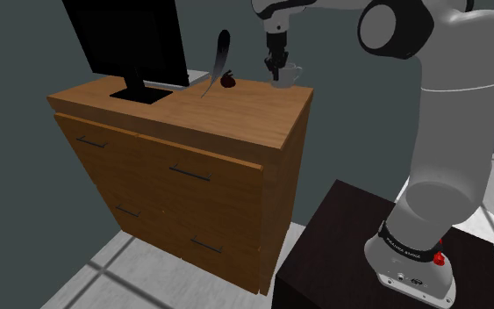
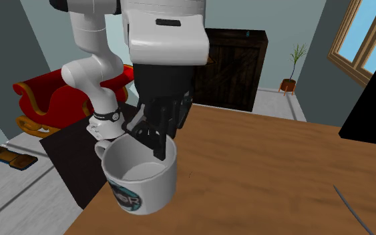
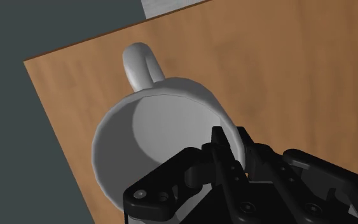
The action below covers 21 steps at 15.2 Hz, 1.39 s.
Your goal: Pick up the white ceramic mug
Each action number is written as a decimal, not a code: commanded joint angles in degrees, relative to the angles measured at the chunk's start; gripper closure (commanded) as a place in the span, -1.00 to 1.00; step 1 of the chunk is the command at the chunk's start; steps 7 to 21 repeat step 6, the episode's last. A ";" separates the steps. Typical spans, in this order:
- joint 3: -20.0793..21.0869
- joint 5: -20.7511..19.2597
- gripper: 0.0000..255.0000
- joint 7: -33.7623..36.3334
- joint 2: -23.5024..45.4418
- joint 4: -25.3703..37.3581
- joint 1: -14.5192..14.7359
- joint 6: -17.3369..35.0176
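Observation:
The white mug (image 1: pixel 286 76) stands upright near the corner of the wooden dresser top (image 1: pixel 227 110), at the end closest to the arm. A teal round logo shows on the mug's (image 2: pixel 143 177) side, and its handle points away from the dresser's middle. My black gripper (image 1: pixel 276 63) comes down on it from above. One of the gripper's (image 2: pixel 159 137) fingers is inside the cup, at the rim opposite the handle. In the wrist view the gripper (image 3: pixel 234 143) clasps the wall of the mug (image 3: pixel 152 121), with one finger on each side of it.
A black monitor (image 1: pixel 126 39) stands at the dresser's far end. A grey feather (image 1: pixel 218 57) and a small dark red object (image 1: pixel 229 80) lie near the mug. The dresser edge (image 3: pixel 50 108) runs close past the handle. A red seat (image 2: pixel 46 100) and dark cabinet (image 2: pixel 230 67) are beyond.

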 commanded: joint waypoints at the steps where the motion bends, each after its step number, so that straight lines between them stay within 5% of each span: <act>1: -0.07 0.02 1.00 -0.18 0.05 1.51 -0.16 -1.48; 21: -0.11 0.18 1.00 -0.36 0.61 4.77 -0.40 -4.18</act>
